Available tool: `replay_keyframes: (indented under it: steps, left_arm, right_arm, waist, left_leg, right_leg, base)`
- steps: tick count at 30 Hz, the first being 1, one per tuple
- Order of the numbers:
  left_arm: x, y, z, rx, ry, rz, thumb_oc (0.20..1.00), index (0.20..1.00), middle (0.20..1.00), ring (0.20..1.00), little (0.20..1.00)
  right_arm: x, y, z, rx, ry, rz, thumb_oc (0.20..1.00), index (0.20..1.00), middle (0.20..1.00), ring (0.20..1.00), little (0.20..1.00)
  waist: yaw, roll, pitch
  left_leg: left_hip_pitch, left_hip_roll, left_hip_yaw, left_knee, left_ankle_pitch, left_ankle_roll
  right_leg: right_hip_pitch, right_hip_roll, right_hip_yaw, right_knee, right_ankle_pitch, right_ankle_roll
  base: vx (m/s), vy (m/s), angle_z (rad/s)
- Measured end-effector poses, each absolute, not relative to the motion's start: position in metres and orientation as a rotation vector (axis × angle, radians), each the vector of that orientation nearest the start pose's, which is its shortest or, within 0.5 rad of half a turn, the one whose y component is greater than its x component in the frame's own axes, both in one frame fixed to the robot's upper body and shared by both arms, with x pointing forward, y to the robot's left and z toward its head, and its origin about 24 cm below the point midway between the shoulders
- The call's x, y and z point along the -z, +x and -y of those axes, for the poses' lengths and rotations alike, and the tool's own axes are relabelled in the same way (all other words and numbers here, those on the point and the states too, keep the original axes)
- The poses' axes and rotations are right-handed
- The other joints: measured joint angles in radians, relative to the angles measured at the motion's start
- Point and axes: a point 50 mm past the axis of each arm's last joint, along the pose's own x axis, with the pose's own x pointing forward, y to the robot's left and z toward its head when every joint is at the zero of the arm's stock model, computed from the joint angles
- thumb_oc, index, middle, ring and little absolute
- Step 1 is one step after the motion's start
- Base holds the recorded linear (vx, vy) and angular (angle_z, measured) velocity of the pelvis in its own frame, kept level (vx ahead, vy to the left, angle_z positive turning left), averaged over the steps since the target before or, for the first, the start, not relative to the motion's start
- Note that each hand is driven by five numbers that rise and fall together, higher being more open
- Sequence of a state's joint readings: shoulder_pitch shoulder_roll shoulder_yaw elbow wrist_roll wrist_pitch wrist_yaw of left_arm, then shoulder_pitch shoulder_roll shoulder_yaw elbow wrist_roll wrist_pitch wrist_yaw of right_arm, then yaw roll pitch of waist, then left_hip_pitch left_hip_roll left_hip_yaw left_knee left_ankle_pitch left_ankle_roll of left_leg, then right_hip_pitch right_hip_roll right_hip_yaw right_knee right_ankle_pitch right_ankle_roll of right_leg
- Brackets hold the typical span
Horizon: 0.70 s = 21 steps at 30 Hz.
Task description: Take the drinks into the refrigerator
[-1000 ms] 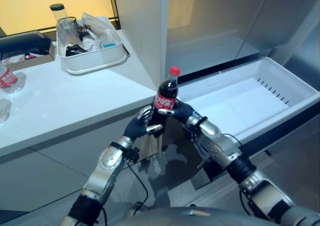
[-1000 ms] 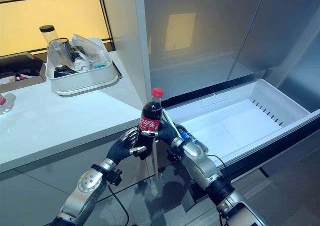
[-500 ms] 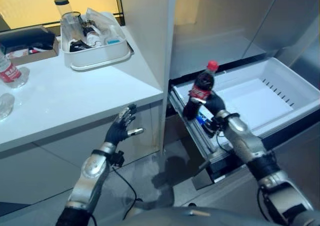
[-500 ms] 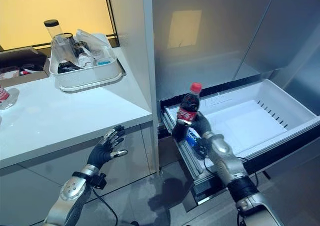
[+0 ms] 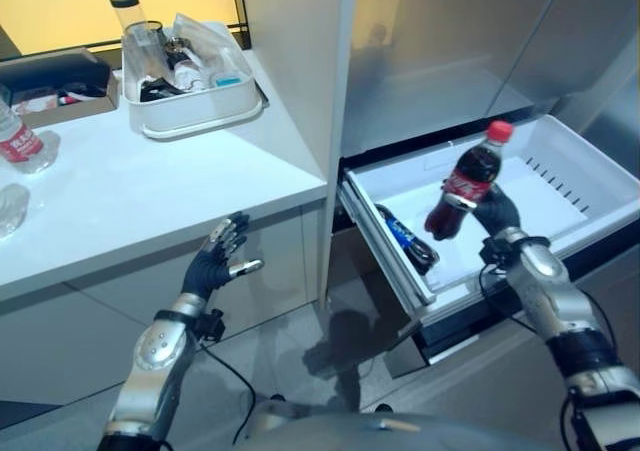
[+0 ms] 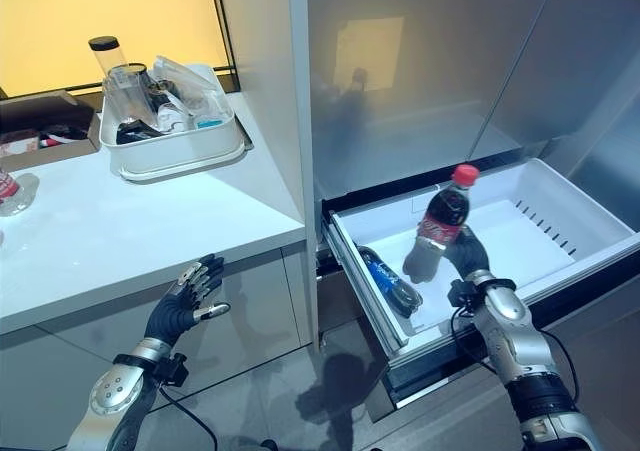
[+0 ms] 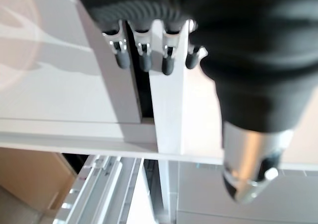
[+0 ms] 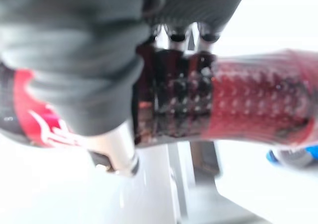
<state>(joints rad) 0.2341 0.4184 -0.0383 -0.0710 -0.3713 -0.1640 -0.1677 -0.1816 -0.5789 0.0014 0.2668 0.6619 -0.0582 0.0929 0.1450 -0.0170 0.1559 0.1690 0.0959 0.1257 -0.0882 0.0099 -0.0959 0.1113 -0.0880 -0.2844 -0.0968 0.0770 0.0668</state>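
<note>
blue bottle (image 5: 405,239) in drawer (image 5: 575,166)

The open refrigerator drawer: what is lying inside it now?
Inside the drawer a blue-labelled bottle lies near its left wall. The right hand holds a cola bottle above it, hiding part of the floor.

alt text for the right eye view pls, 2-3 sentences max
The robot's right hand holds a tilted dark cola bottle with a red cap over the open white refrigerator drawer, where a blue-labelled bottle already lies near the drawer's left wall. Its left hand hangs open and empty before the white counter, which carries a tub of kitchenware.
</note>
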Motion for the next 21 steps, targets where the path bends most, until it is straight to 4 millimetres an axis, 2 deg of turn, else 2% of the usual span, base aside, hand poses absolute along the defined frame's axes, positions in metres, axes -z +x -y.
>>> replay_keyframes:
  steps: [5,10,14,15,16,17,19,21]
  left_arm:
    - [-0.040,0.204,-0.212,0.189,0.021,-0.001,1.000,1.000,1.000,1.000,1.000]
    - [-0.042,0.204,-0.199,0.247,0.004,0.011,1.000,1.000,1.000,1.000,1.000]
    - [-0.044,0.208,-0.192,0.291,0.015,0.018,1.000,1.000,1.000,1.000,1.000]
    - [-0.045,0.208,-0.189,0.305,0.012,0.023,1.000,1.000,1.000,1.000,1.000]
    - [-0.049,0.212,-0.182,0.330,0.013,0.039,1.000,1.000,1.000,1.000,1.000]
    - [-0.051,0.214,-0.177,0.355,0.014,0.050,1.000,1.000,1.000,1.000,1.000]
    - [-0.051,0.215,-0.170,0.376,0.008,0.052,1.000,1.000,1.000,1.000,1.000]
    - [-0.049,0.215,-0.162,0.407,0.000,0.045,1.000,1.000,1.000,1.000,1.000]
  right_arm:
    - [-0.077,0.279,0.288,0.088,0.054,0.018,0.200,0.200,0.200,0.200,0.200]
    - [-0.047,0.275,0.323,0.240,-0.170,-0.185,0.200,0.200,0.200,0.200,0.200]
    - [-0.045,0.295,0.313,0.183,-0.431,-0.256,0.200,0.200,0.200,0.200,0.200]
    - [-0.044,0.297,0.311,0.176,-0.462,-0.267,0.200,0.200,0.200,0.200,0.200]
    - [-0.042,0.308,0.310,0.176,-0.530,-0.310,0.200,0.200,0.200,0.200,0.200]
    - [-0.041,0.310,0.312,0.181,-0.559,-0.332,0.200,0.200,0.200,0.200,0.200]
    - [-0.038,0.317,0.314,0.189,-0.632,-0.392,0.200,0.200,0.200,0.200,0.200]
    - [-0.040,0.324,0.315,0.189,-0.709,-0.435,0.200,0.200,0.200,0.200,0.200]
  waist:
    - [-0.016,-0.001,0.000]
    - [-0.013,-0.005,0.000]
    - [-0.019,-0.007,0.001]
    - [0.000,-0.007,0.002]
    - [-0.011,-0.020,0.002]
    - [0.010,-0.026,0.005]
    - [0.015,-0.033,0.012]
    - [0.020,-0.029,0.016]
  left_leg:
    - [-0.005,-0.001,-0.001,0.000,0.000,0.000]
    - [-0.005,-0.002,-0.003,0.000,0.000,0.000]
    - [-0.007,-0.001,-0.002,0.000,0.000,0.000]
    - [-0.017,-0.001,-0.004,0.000,0.001,0.000]
    - [-0.021,-0.001,-0.006,0.001,0.001,0.001]
    - [-0.030,-0.002,-0.011,0.001,0.004,0.003]
    - [-0.055,-0.005,-0.018,0.004,0.008,0.004]
    - [-0.084,-0.012,-0.026,0.007,0.011,0.008]
  right_leg:
    - [-0.003,-0.001,-0.001,0.002,0.000,0.000]
    - [-0.004,-0.001,-0.002,0.004,0.000,0.000]
    - [-0.006,-0.001,-0.002,0.000,0.000,0.000]
    - [-0.006,-0.002,-0.004,0.002,0.000,0.000]
    - [-0.018,-0.002,-0.004,0.000,-0.001,0.003]
    - [-0.025,-0.002,-0.008,0.000,0.002,-0.001]
    - [-0.046,-0.005,-0.012,0.000,0.006,-0.001]
    - [-0.066,-0.013,-0.023,0.003,0.010,0.001]
  base:
    - [0.00,0.000,0.00]
    - [0.00,0.000,0.00]
    - [-0.02,0.000,0.00]
    - [-0.07,-0.002,0.03]
    - [-0.06,0.004,0.06]
    - [-0.07,0.007,0.06]
    - [-0.07,0.014,0.08]
    - [-0.09,0.016,0.14]
